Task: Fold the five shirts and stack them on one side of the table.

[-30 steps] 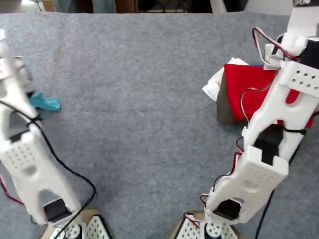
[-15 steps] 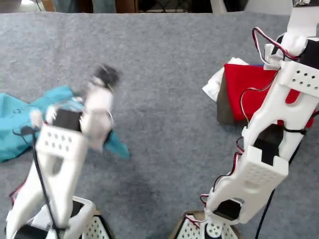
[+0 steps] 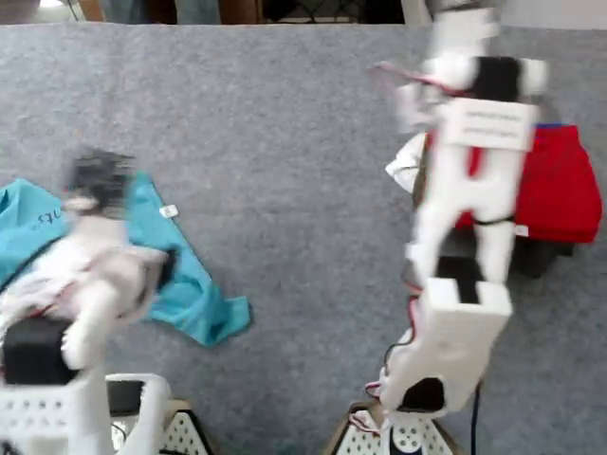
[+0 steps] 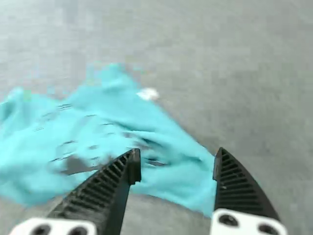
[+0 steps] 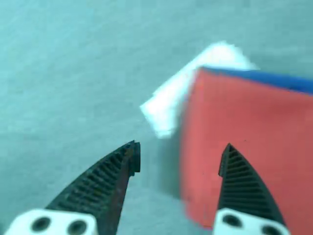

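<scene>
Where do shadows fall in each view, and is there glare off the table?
High view: a dark shadow seems to lie along the near edge of the red shirt; no glare on the grey table. Left wrist view: a dark patch sits on the teal shirt beside the left gripper. Right wrist view: a soft shadow edges the red shirt.

Print on the teal shirt (image 3: 194, 294) is unreadable.
</scene>
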